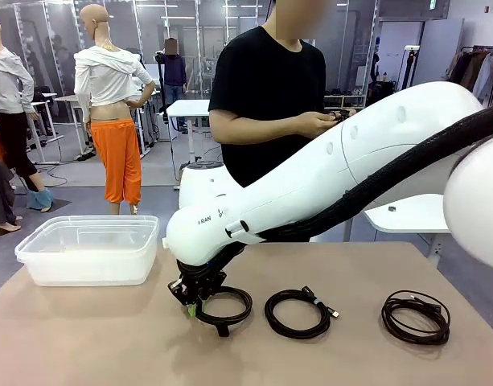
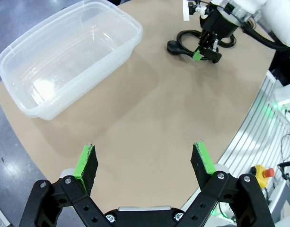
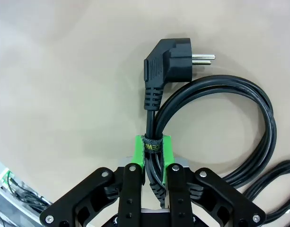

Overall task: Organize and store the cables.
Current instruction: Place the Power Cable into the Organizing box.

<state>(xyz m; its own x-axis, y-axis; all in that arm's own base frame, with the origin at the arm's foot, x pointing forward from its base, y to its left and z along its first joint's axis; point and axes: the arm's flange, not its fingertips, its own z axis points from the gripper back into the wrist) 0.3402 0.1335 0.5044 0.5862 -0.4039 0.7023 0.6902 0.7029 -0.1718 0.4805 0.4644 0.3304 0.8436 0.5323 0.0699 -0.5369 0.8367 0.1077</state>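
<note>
Three coiled black cables lie in a row on the brown table: a left one [image 1: 230, 310], a middle one [image 1: 297, 314] and a right one [image 1: 416, 316]. My right gripper [image 1: 196, 304] is down on the left coil. In the right wrist view its green pads [image 3: 139, 150] press both sides of that cable [image 3: 258, 109] at the tie band, with the angled plug [image 3: 168, 66] lying flat just beyond. The left wrist view shows my left gripper [image 2: 145, 161] open and empty above bare table, far from the right gripper [image 2: 205, 49] and its cable [image 2: 180, 43].
A clear plastic bin [image 1: 89, 253] stands empty at the table's left, also in the left wrist view [image 2: 135, 35]. A person stands at the far side with both hands [image 1: 322, 122] held at the chest. Part of a neighbouring coil [image 3: 277, 189] shows by the held one.
</note>
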